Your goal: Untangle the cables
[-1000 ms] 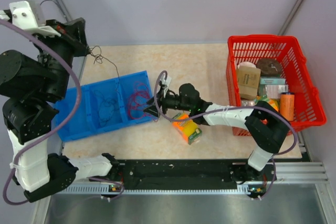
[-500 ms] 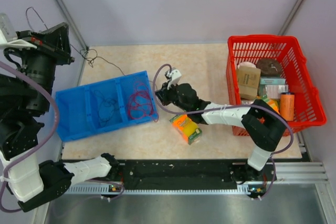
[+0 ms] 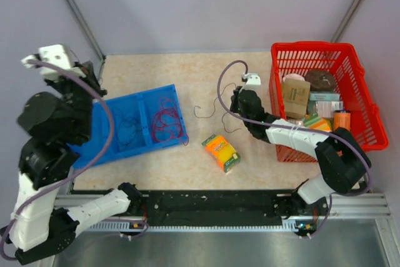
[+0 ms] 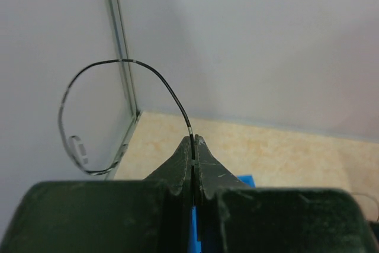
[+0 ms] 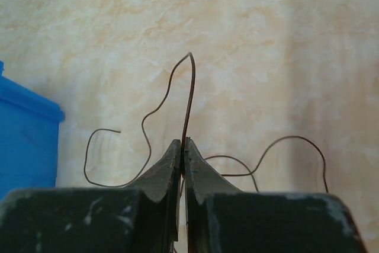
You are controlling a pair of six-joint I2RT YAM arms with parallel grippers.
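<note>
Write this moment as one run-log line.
left fingers: shut on black cable | right fingers: shut on dark brown cable | blue bin: red coil inside

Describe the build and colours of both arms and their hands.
The left arm and right arm share one design: bulky black joint housings joined by white links, a lilac hose looping loosely along each, and a white camera block at the wrist. The left hand and right hand each have two dark, tapered fingers with pale scuffs.
</note>
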